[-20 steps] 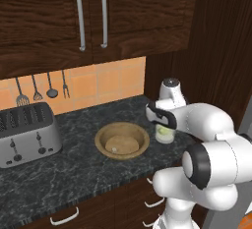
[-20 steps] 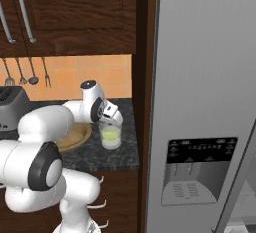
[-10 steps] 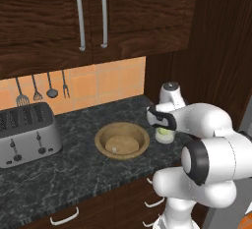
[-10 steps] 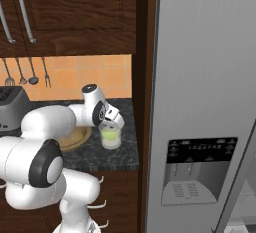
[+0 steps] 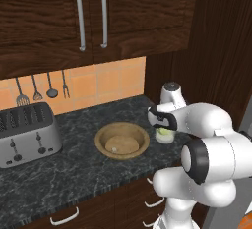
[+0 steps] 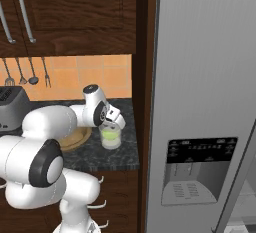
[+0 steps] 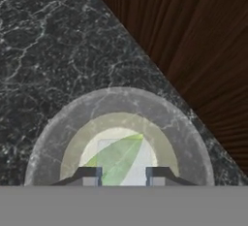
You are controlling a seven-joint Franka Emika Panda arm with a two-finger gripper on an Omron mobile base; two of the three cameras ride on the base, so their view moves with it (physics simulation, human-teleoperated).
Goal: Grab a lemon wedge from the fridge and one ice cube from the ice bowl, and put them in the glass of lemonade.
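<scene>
Hovering right over the small clear tumbler of pale lemonade at lower centre of the hand view, the end effector looks open and empty, with a green lemon wedge already in the tumbler, so I've nothing to release.

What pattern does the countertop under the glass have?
Black stone with fine white marbled veins; the dark stone countertop shows best in the hand view.
</scene>
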